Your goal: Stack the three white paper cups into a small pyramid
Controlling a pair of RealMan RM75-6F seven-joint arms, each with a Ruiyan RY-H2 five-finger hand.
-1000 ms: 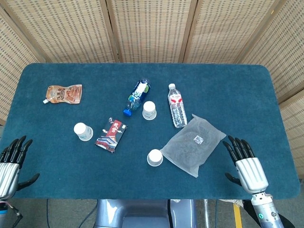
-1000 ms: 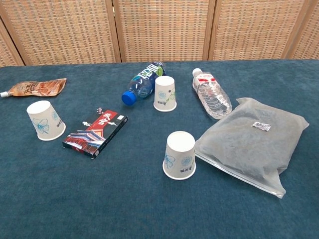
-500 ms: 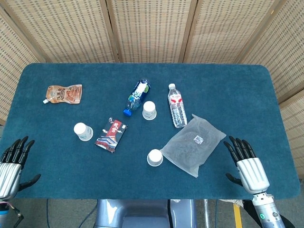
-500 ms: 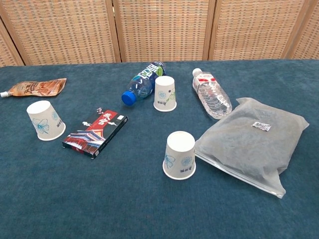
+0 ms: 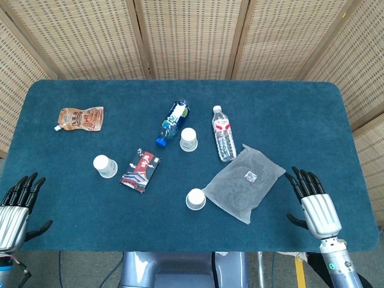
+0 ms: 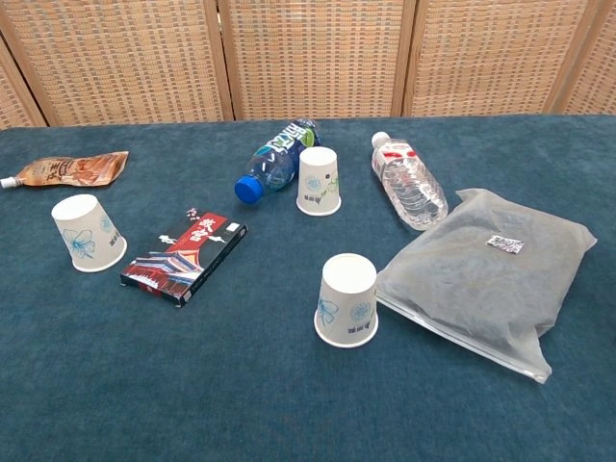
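Three white paper cups stand upside down and apart on the blue table [image 5: 288, 114]. One cup [image 5: 104, 166] [image 6: 88, 233] is at the left, one [image 5: 188, 139] [image 6: 319, 180] sits mid-table beside a bottle, and one [image 5: 195, 199] [image 6: 346, 299] is nearest the front, touching a grey bag. My left hand [image 5: 15, 211] hovers at the front left corner, fingers spread and empty. At the front right edge my right hand [image 5: 315, 208] is likewise spread and holds nothing. Neither hand shows in the chest view.
A blue-capped bottle [image 5: 173, 122] and a clear water bottle [image 5: 223, 133] lie on their sides. A grey plastic bag [image 5: 244, 182] lies right of the front cup. A dark flat box [image 5: 141, 170] and a brown pouch [image 5: 81, 118] lie to the left.
Both hands have drifted slightly rightward, the right one also a little toward the back edge. The cups and other objects have not moved.
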